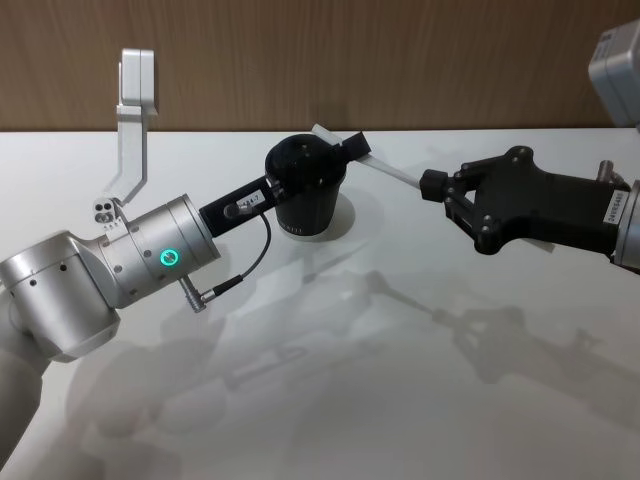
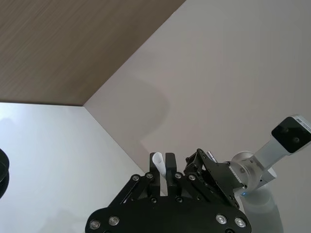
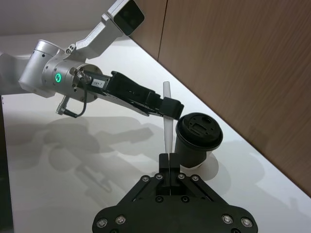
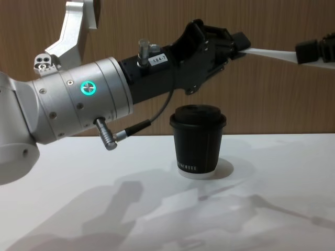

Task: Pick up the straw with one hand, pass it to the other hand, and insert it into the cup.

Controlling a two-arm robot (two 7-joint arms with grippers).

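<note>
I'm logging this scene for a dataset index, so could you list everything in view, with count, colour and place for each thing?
straw: one, white, in the air above the cup, slanting to the right, held by both grippers.
cup: one, black with a black domed lid, upright on the table near the far edge.
table: one, white, under everything.
wall: one, brown wood, behind the table.
left gripper: one, black on a silver wrist with a green ring light, over the cup, shut on the straw.
right gripper: one, all black, to the right of the cup, shut on the straw's other end.
</note>
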